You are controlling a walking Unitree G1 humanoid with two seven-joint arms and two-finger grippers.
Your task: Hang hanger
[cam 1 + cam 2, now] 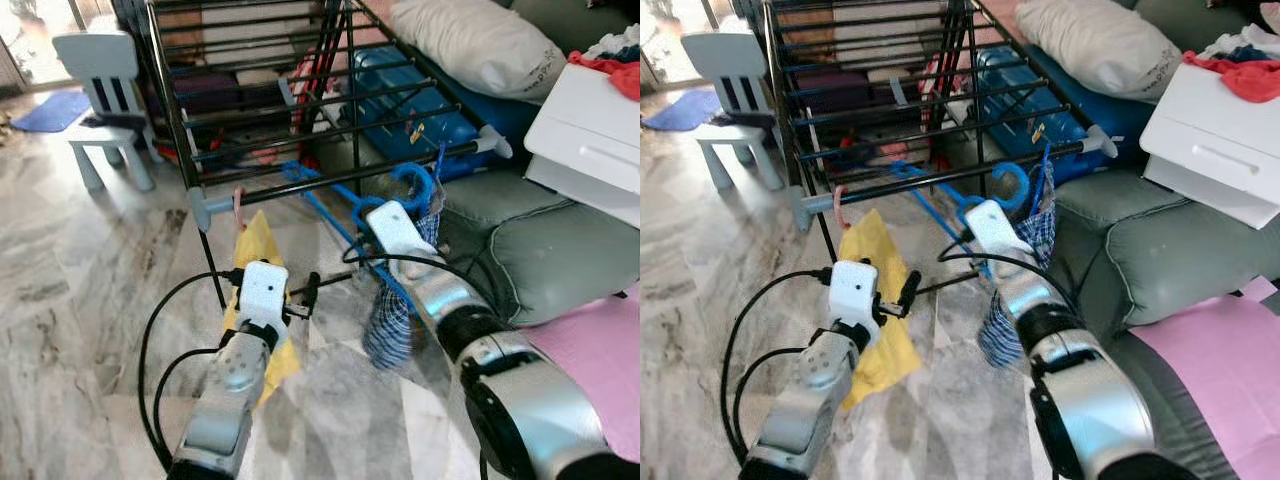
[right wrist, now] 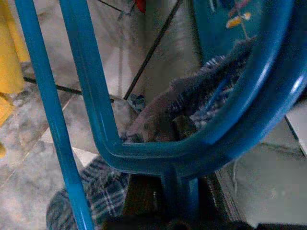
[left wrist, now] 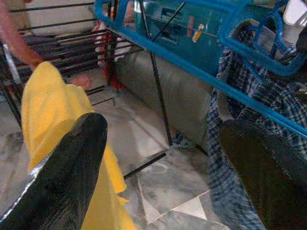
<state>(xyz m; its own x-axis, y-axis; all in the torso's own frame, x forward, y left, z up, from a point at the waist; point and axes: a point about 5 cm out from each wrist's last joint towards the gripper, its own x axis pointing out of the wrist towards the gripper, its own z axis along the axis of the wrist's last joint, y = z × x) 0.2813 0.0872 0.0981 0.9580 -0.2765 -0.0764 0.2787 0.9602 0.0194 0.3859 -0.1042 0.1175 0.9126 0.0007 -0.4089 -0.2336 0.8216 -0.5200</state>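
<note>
At frame centre, the blue hanger [image 1: 400,190] carrying a plaid cloth [image 1: 395,320] sits just below the drying rack's [image 1: 300,110] front rail, its hook near the bar. The right gripper [image 2: 158,211] is clamped on the hanger. Lower left, the left gripper [image 3: 163,158] hangs spread apart beside a yellow cloth [image 1: 258,250] hung from the rail.

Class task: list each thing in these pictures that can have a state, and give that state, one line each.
Blue plastic hanger: held up at the rack's front bar.
Blue checked cloth: hanging from it.
Yellow cloth: hanging on the black metal drying rack.
Left pincer: open.
Right pincer: grips the hanger.
</note>
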